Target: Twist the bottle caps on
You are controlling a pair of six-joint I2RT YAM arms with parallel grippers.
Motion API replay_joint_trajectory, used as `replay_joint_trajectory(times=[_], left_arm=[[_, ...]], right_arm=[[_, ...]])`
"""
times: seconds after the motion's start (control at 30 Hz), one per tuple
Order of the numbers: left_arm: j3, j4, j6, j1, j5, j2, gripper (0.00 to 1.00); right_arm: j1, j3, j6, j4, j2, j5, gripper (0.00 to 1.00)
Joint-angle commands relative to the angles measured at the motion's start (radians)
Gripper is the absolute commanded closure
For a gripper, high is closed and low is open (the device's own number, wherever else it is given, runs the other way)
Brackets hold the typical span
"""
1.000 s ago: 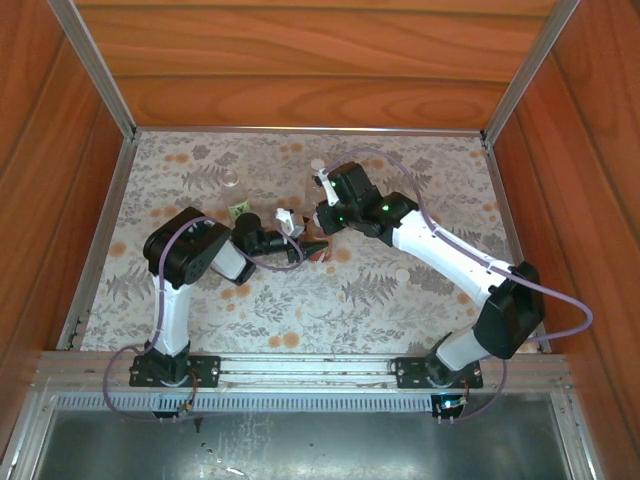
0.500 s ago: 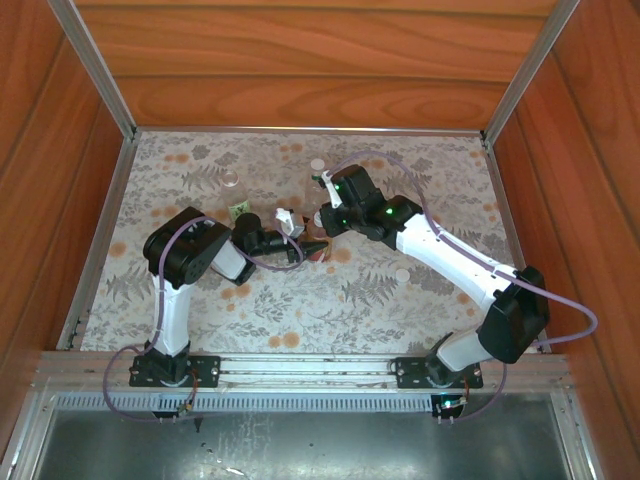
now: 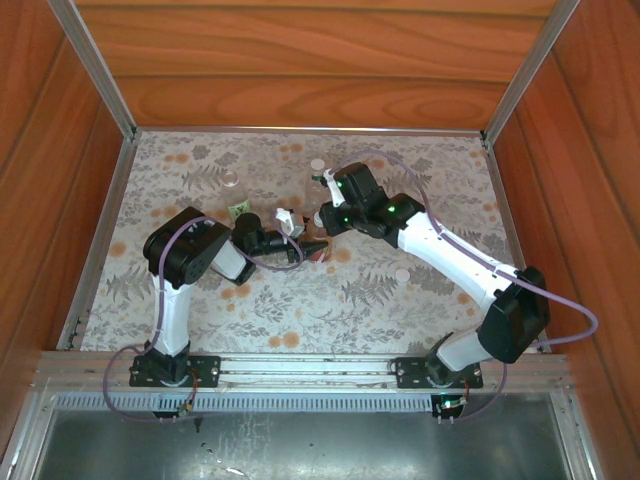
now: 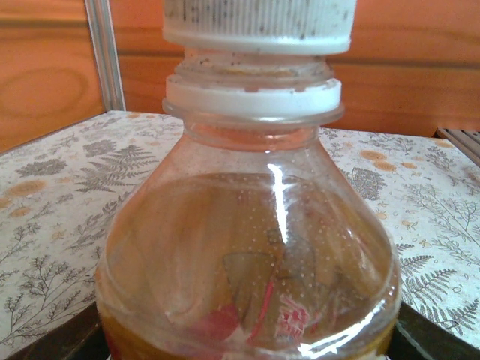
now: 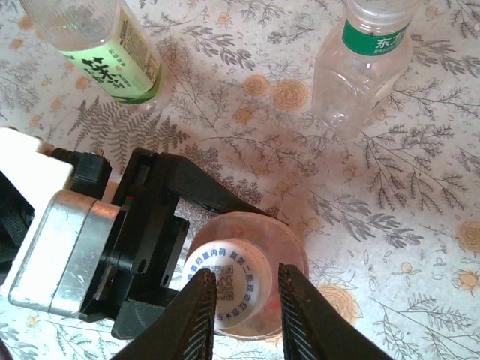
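tabletop: floral-patterned, carries all three bottles.
left gripper: clamped sideways on the amber bottle.
right gripper: above that bottle, fingers narrowly apart either side of the cap; whether they pinch it cannot be told.
amber bottle: upright, mid-tabletop.
pale-label bottle, green-band bottle: beyond it, well apart.
cap: on the amber bottle's neck, thread showing beneath.
loose cap: on the tabletop, right of the amber bottle.
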Motion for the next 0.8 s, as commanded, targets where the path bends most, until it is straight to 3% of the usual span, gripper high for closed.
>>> replay_joint_trajectory(times=[0.0,0.23,0.63,0.77], left_arm=[[-0.010,-0.047,-0.024,0.000,0.045,0.017,0.39],[-0.012,-0.046,-0.022,0.000,0.045,0.017,0.39],[-0.006,-0.047,-0.027,0.000,0.047,0.023,0.39],[-0.006,-0.047,-0.030,0.000,0.048,0.024,0.39]], right_arm=[[-0.023,0.014,0.031,0.034,-0.011,-0.044,0.74],[-0.042,-0.008,0.035,0.019,0.023,-0.082,0.81],[-0.045,-0.007,0.027,0.001,-0.038,-0.018,0.80],[-0.045,0.000,0.024,0.028,-0.046,-0.069,0.79]])
